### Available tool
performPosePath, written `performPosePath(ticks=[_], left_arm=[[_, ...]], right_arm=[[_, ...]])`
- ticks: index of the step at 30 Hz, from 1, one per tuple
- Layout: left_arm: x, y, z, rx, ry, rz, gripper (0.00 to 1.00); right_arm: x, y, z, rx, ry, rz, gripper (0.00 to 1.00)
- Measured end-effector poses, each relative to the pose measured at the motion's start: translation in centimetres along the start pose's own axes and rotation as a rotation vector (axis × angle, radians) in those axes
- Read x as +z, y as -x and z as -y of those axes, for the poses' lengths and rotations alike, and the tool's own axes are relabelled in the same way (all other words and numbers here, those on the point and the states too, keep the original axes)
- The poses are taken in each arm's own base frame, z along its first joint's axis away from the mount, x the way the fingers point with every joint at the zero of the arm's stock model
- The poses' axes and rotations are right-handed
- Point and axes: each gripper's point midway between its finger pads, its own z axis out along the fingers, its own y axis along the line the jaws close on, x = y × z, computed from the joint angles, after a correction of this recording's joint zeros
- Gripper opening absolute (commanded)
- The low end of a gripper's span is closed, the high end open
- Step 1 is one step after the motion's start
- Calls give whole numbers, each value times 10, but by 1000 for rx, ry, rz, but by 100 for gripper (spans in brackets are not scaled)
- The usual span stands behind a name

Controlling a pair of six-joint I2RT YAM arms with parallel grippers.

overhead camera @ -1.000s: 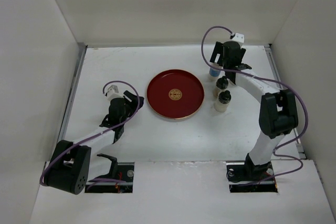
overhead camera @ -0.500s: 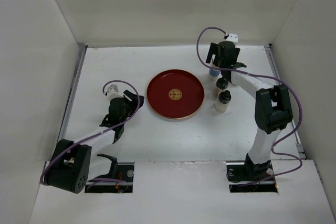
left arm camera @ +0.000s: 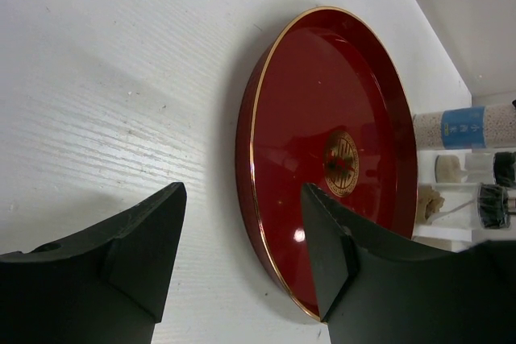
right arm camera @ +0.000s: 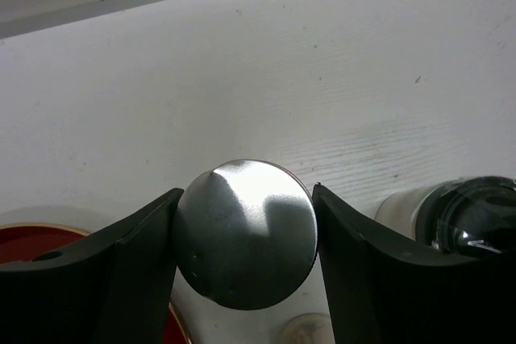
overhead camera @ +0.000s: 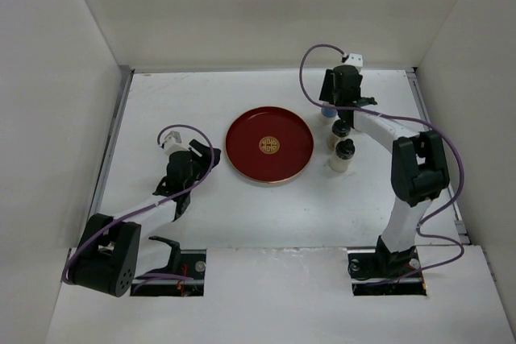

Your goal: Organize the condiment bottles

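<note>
You're looking into a robot lab test cell. You can tell by the white tabletop, boxed in by bare white walls at the back and on both sides, with no furniture or fittings of a lived-in room. A left arm and a right arm stand on bases set into cut-outs at your near edge, and purple cables loop loose over them. The only goods you see are props: a red tray, one bottle and shakers.
</note>
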Motion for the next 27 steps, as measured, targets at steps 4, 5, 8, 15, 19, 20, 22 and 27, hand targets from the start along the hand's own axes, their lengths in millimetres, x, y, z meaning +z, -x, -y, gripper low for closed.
performPosePath(ticks=[4, 5, 8, 15, 19, 20, 22, 27], left_arm=[[0, 1, 0, -1, 1, 1, 57], [0, 1, 0, -1, 0, 2, 57], [0, 1, 0, -2, 1, 4, 57], [0, 2, -1, -8, 3, 7, 57], [0, 3, -3, -10, 6, 10, 57], [0, 3, -4, -11, 8, 10, 57], [-1, 2, -7, -14, 13, 10, 57], [-2, 4, -6, -16, 10, 15, 57]], right_arm=[[-26, 9, -14, -10, 36, 38, 55], [-35, 16, -22, -11, 57, 57, 55], [-66, 42, -62, -14, 153, 144, 55], [-111, 51, -180, -35, 399, 211, 55], [-108, 20, -232, -79, 475, 168, 56], [-106, 12, -240, -90, 484, 155, 56], [-99, -8, -253, -116, 494, 119, 56], [-80, -49, -256, -168, 475, 41, 60]])
